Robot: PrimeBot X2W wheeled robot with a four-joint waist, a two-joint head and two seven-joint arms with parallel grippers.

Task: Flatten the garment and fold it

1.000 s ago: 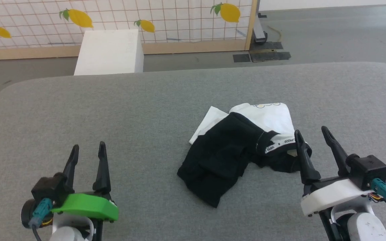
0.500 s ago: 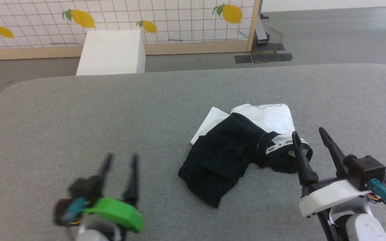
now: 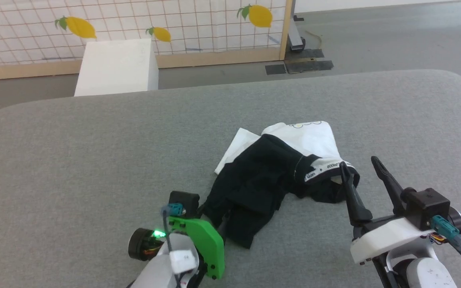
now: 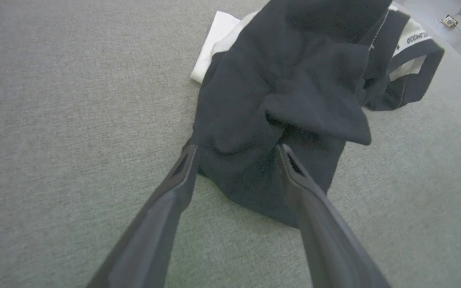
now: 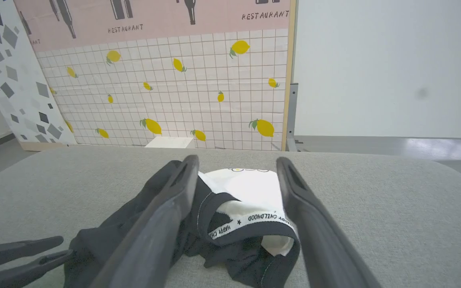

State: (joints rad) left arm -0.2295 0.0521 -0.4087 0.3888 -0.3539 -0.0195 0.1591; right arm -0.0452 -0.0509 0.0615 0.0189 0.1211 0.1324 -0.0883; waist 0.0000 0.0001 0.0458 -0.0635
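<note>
- Head view: the garment (image 3: 254,188) lies crumpled right of centre on the table (image 3: 94,160), with the black sleeves heaped over the white body.
- Left wrist view: the left gripper (image 4: 235,149) is spread wide and holds nothing. Its fingers straddle the lower black edge of the heap.
- In the head view those fingers are mostly hidden behind the green shell (image 3: 206,244) at bottom centre.
- We cannot tell whether the left fingertips touch the cloth.
- Head view: the right gripper (image 3: 358,163), at lower right, is likewise spread and empty. One finger overlaps the end of the collar band (image 3: 322,170).
- Right wrist view: the band sits between the two fingers and its lettering reads "HAPPY CHILDHOOD". In the head view that lettering is too small to read.
- The right wrist view also catches the other arm's fingers at lower left, against the black cloth.
- The print (image 3: 305,125) is cut off by a fold at the top edge of the white part, and we make out only a pale yellow rim.
- We cannot separate cuffs and hem within the black heap.
- The table has a grey fabric top with rounded far corners.
- Beyond it are a white box (image 3: 114,66), a grid panel (image 3: 198,16) printed with lemons, and a grey floor (image 3: 374,36).
- The right wrist view adds a pink strip lettered "RESTAURANT" above the panel and a plain white wall (image 5: 374,68) at right.
</note>
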